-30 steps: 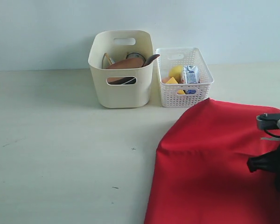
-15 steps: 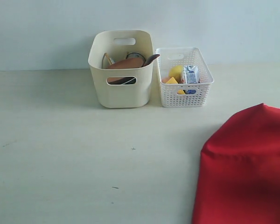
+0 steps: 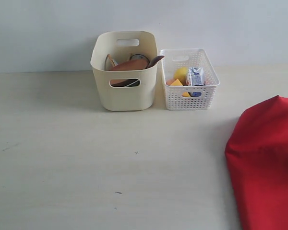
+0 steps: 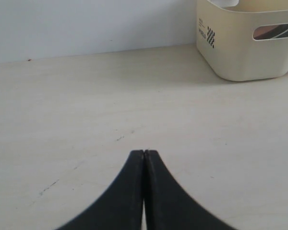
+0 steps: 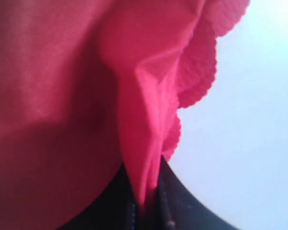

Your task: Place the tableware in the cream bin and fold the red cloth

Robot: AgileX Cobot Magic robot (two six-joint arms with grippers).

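Observation:
The red cloth (image 3: 266, 163) hangs bunched at the right edge of the exterior view, well right of both bins. My right gripper (image 5: 146, 203) is shut on a fold of the red cloth (image 5: 62, 96); its scalloped edge shows beside the pinch. The gripper itself is outside the exterior view. The cream bin (image 3: 125, 72) stands at the back by the wall, holding tableware: a brown wooden plate (image 3: 129, 65) and a wooden spoon (image 3: 155, 60) poke above its rim. My left gripper (image 4: 144, 154) is shut on nothing, over bare table, with the cream bin (image 4: 247, 43) well ahead of it.
A white perforated basket (image 3: 188, 79) sits right of the cream bin, holding a lemon (image 3: 181, 74), a blue milk carton (image 3: 196, 76) and yellow cheese. A pale wall runs behind both bins.
The red cloth has been drawn to the right, off the table's middle, and now covers only the right edge of the view. The right arm has left the exterior view.

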